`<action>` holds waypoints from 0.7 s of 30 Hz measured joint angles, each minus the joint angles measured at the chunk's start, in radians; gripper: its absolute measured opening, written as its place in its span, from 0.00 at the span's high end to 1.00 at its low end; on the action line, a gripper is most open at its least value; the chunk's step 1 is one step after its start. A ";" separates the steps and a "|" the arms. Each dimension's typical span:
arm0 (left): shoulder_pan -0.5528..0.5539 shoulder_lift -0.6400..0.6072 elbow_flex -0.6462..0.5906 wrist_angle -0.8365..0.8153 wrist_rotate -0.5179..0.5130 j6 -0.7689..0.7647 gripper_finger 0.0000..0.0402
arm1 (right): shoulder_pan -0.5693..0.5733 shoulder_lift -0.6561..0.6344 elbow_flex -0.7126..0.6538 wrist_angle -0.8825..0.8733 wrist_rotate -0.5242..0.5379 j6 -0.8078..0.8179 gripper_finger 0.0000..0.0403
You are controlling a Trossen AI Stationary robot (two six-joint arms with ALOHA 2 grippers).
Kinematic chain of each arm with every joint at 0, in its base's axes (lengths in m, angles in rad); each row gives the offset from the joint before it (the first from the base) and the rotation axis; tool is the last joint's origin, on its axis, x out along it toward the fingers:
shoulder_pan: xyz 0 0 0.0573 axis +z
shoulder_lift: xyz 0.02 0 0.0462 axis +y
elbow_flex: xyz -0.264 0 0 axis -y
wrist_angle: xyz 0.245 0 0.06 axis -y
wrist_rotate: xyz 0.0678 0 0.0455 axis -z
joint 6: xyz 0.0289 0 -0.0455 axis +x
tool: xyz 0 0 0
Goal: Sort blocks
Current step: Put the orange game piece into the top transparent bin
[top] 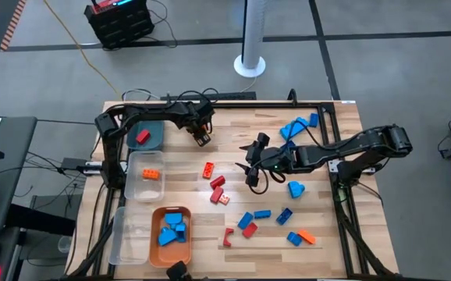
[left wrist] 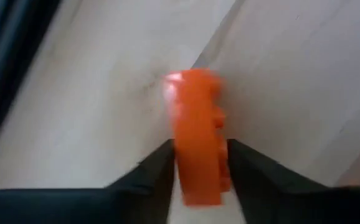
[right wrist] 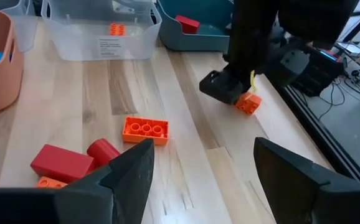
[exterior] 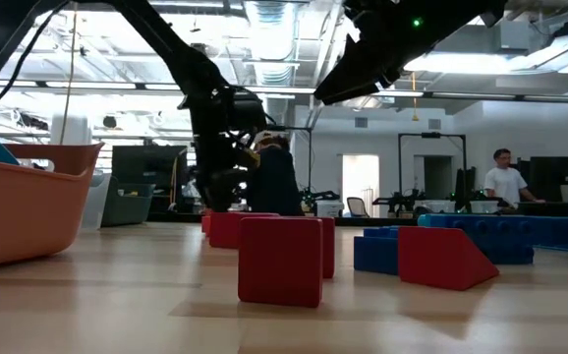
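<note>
A small orange studded brick (left wrist: 197, 134) sits clamped between the two dark fingers (left wrist: 158, 171) of the left gripper (top: 202, 138), held just above the bare wood at the table's 11 o'clock, close beside the teal bin (top: 157, 144). The brick stands on edge in the jaws, its studs facing sideways. The right gripper (top: 250, 165) hangs over the table's centre with its fingers spread wide and nothing between them.

At 9 o'clock a clear bin (top: 134, 178) holds one orange brick (top: 152, 173); the teal bin carries a red one (top: 142, 136); an orange tub (top: 188, 246) at 7 o'clock is filled with blue bricks (top: 172, 230). Loose on the planks near the middle lie an orange flat brick (right wrist: 146, 130), a red block (right wrist: 61, 163) and a red cylinder (right wrist: 103, 151), directly under the right arm's reach. More blue pieces (top: 297, 125) cluster at 1 o'clock, and red, blue and orange bricks are scattered toward 5 o'clock. From table height, a red block hides a small part of the view. A person (exterior: 503, 183) stands far back in the room
</note>
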 joint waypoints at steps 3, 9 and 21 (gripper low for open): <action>-0.017 -0.036 0.000 -0.039 -0.034 0.043 0.80 | 0.000 0.000 0.000 0.011 0.000 0.003 0.30; -0.091 -0.209 0.000 -0.225 -0.020 0.048 0.80 | 0.000 0.000 0.000 0.008 0.000 0.014 0.30; -0.518 -0.638 -0.009 -0.754 0.018 -0.393 0.80 | -0.002 0.000 0.000 -0.010 0.000 0.039 0.30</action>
